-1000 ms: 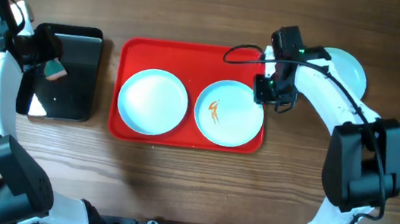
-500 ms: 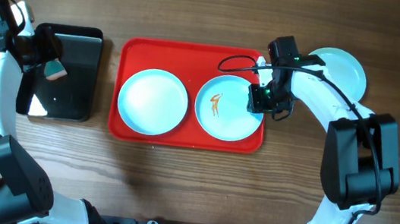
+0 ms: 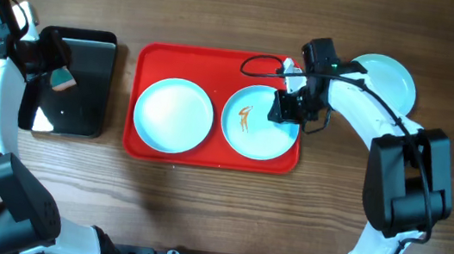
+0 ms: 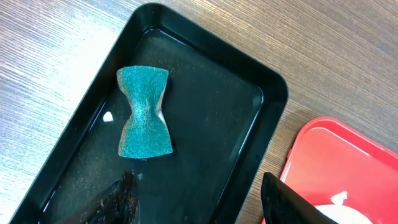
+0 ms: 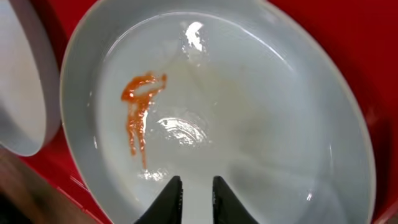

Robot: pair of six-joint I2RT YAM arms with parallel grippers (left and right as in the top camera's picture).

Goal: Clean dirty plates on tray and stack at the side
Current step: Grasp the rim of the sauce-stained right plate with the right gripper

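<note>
**Now: right gripper is over the smeared plate, holding nothing**

Seen from overhead, the red tray (image 3: 143, 65) lies at the middle of the table (image 3: 198, 219) with two plates side by side on it. The clean plate (image 3: 173, 116) takes the 9 o'clock half. The smeared plate (image 3: 251, 146) takes the 3 o'clock half and carries an orange smear (image 3: 244, 124) just toward 9 o'clock of its centre. A third plate (image 3: 393, 78) rests on the bare wood off the tray, out at 2 o'clock, partly covered by the right arm.

The right gripper (image 3: 286, 108) sits over the smeared plate's inside, between 1 and 2 o'clock from its centre. From the right wrist, the two dark fingers (image 5: 174, 199) stand close together over the plate's surface. A pale strip of plate fills the narrow gap, seen beyond the empty jaws. The plate still rests on the tray.

At 9 o'clock from the red tray lies the black tray (image 3: 80, 118), with the left gripper (image 3: 52, 66) above its 12 o'clock end. From the left wrist, its jaws are spread wide and hold nothing. A teal sponge (image 4: 145, 113), pinched at the waist, lies flat on the black tray's floor ahead of the fingertips (image 4: 127, 190) and apart from them.
</note>
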